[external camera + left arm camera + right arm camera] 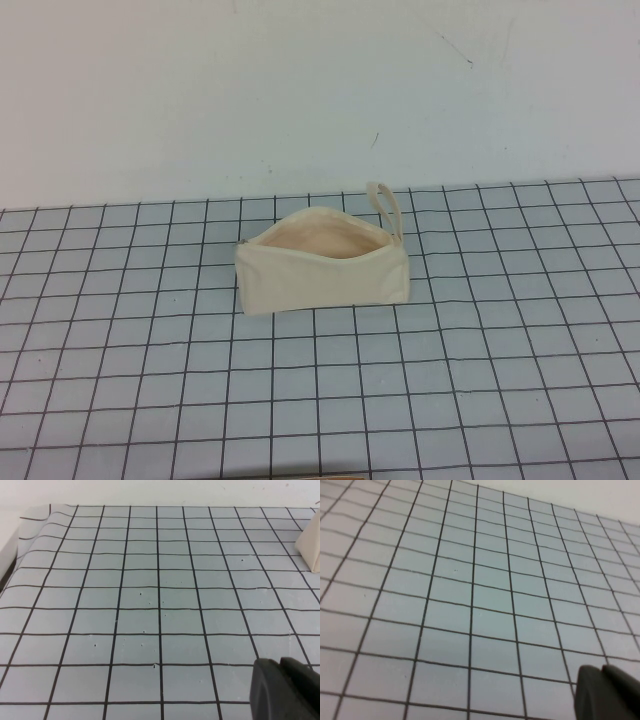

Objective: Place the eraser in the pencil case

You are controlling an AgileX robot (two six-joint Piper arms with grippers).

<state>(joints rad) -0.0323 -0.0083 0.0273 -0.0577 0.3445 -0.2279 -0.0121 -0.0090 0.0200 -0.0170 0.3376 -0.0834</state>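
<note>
My left claw point(287, 690) and right claw point(607, 692) hover low, fingers' state unclear; the soft pencil case point(322, 262) gapes, eraser unseen—probably inside already.

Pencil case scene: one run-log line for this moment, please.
pencil case: open, upright on grid mat | eraser: unseen | left gripper: parked low | right gripper: parked low
</note>
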